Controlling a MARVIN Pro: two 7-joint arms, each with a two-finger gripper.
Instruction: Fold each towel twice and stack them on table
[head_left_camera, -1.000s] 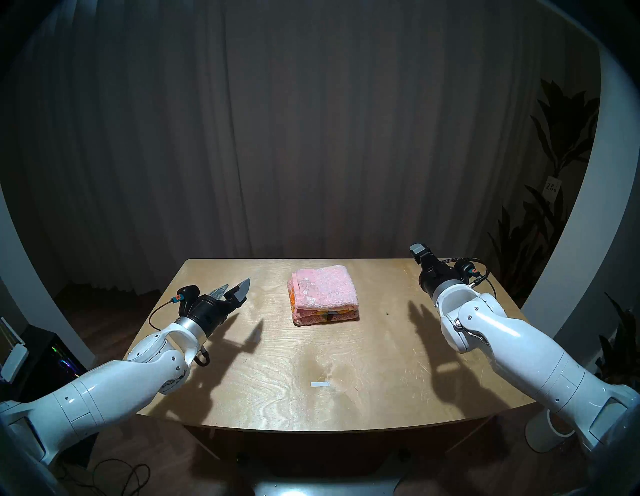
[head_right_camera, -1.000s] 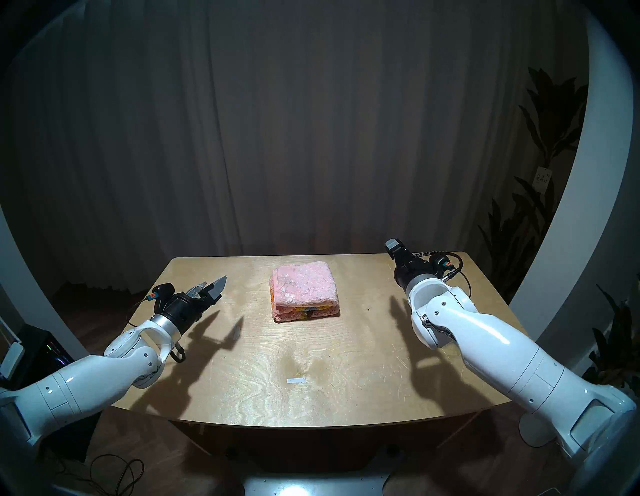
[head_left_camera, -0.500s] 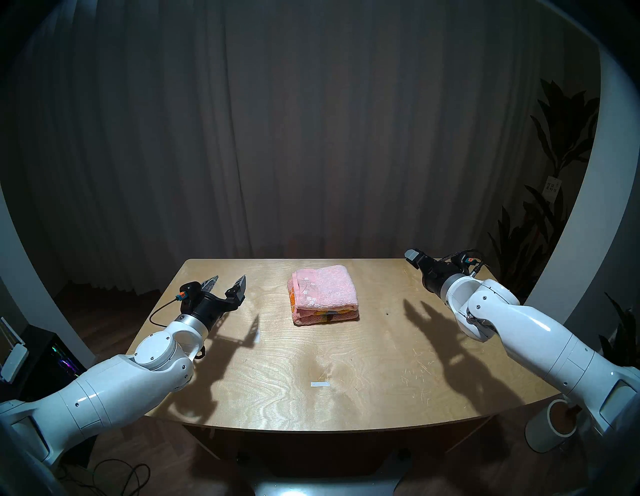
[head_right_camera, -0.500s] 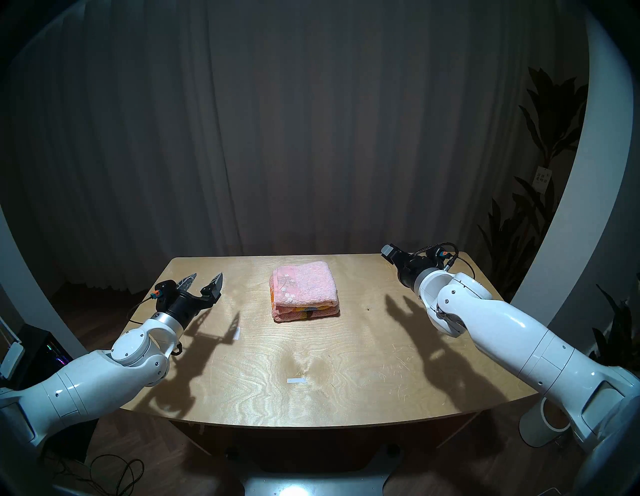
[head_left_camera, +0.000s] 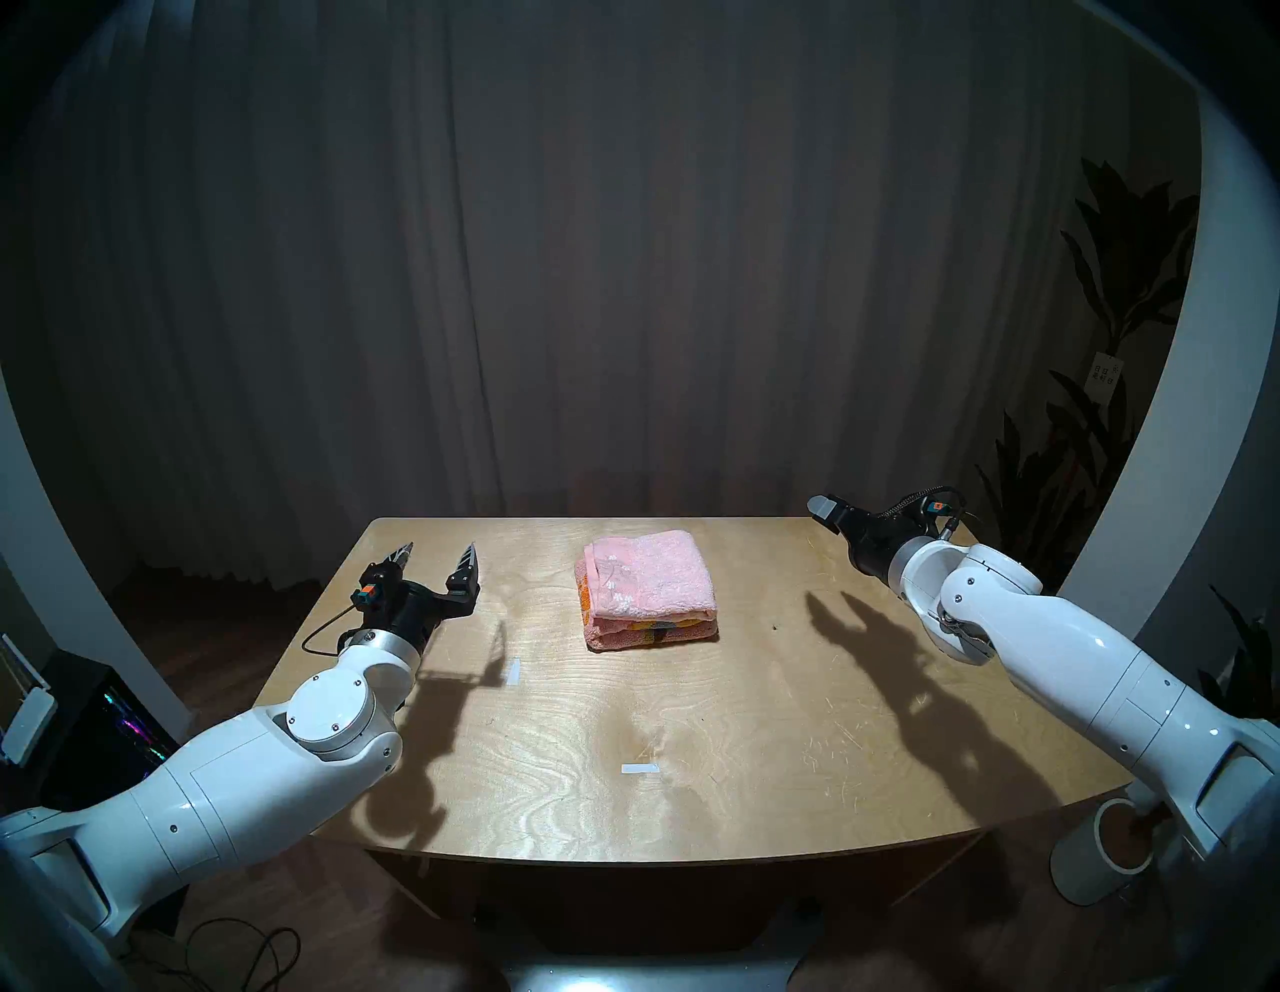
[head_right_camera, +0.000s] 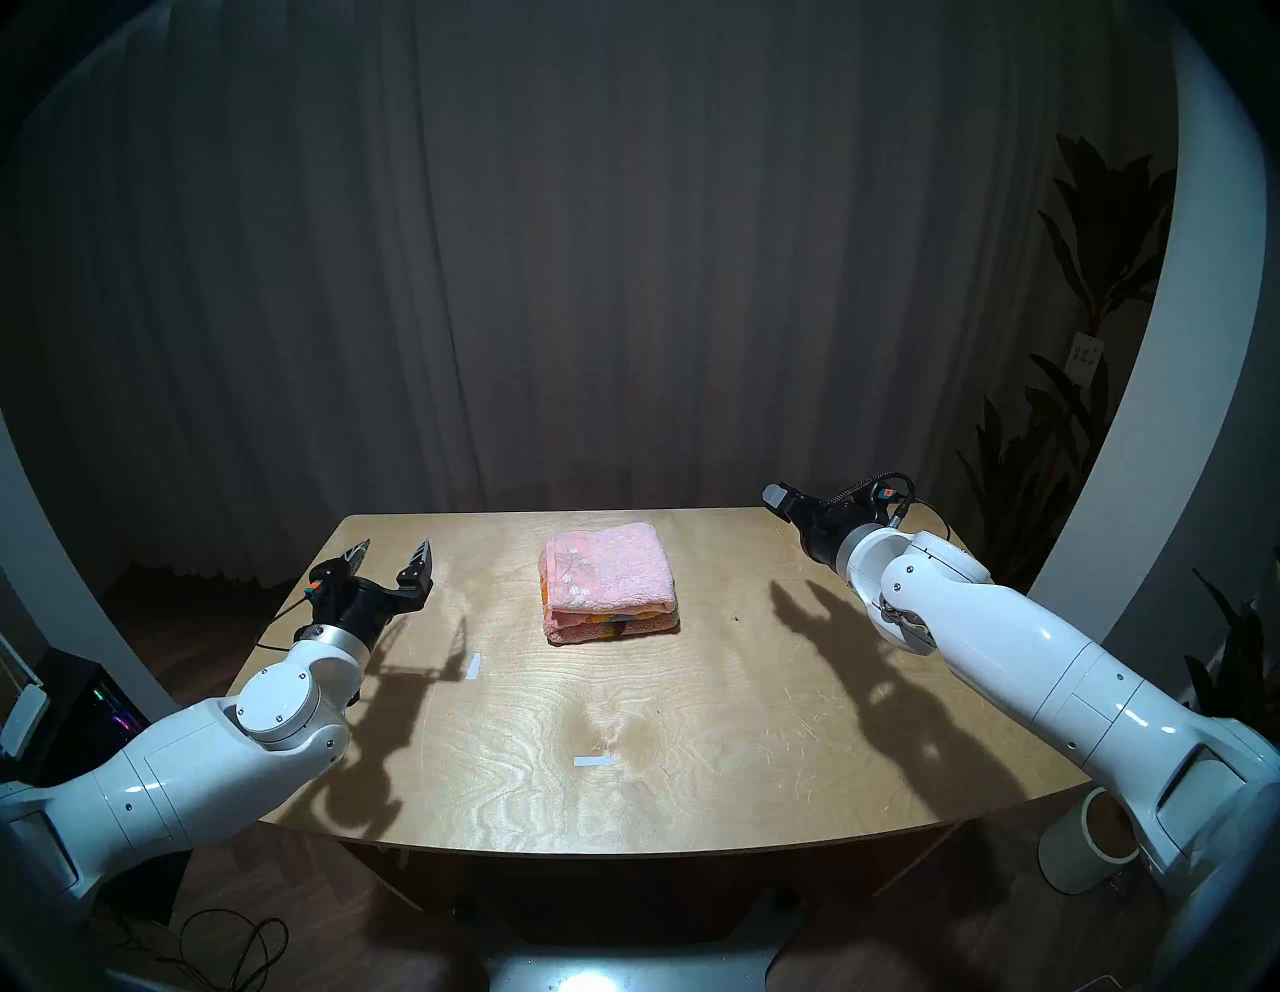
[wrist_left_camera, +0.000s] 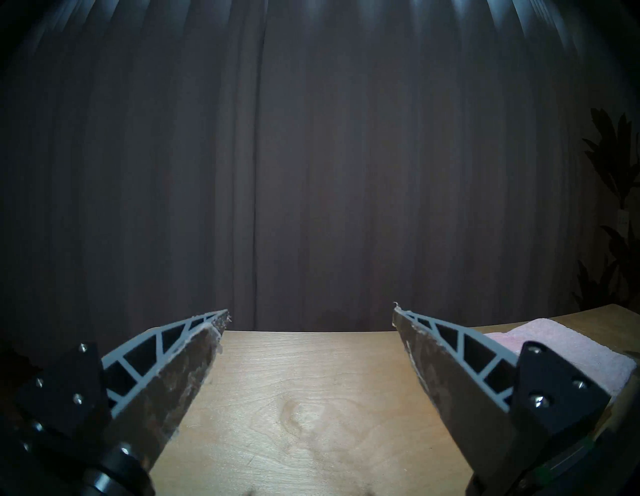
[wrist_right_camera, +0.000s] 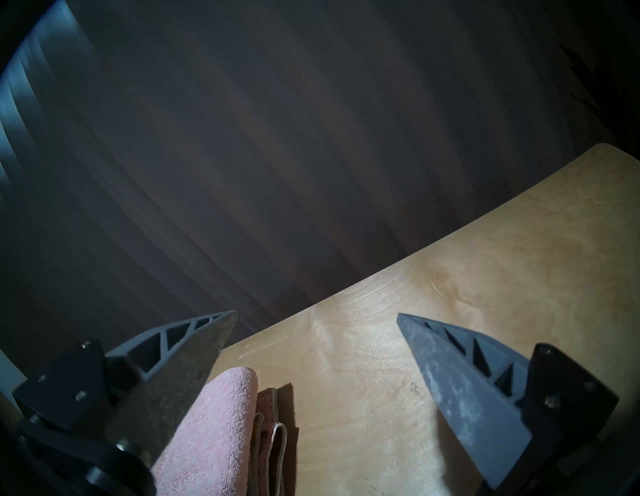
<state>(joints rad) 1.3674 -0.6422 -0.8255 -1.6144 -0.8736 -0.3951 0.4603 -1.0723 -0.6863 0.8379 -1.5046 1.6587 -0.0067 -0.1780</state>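
Two folded terry towels are seen stacked toward the far middle of the light plywood surface (head_left_camera: 692, 727), which has rounded corners and visible wood grain. The pale pink towel (head_left_camera: 654, 573) with small white flowers lies on top, and the patterned pink towel with orange-yellow flowers (head_left_camera: 651, 632) is pressed beneath it, only its folded edges being shown. In the right wrist view a folded, pale-hemmed towel edge is seen at the stack's edge, though which towel it belongs to cannot be told for certain.

The left gripper (head_left_camera: 438, 553) is held above the surface's left side, well apart from the stack, with its grey ribbed fingers spread wide and nothing between them. The right gripper (wrist_right_camera: 317, 313) is held over the far right part of the surface, also well apart from the stack; its fingers are likewise spread wide and nothing is gripped.

Two small white tape marks are stuck to the wood: one (head_left_camera: 513, 672) near the left gripper's shadow and one (head_left_camera: 638, 768) toward the near middle. A dark pleated curtain (head_left_camera: 623, 277) hangs behind the surface
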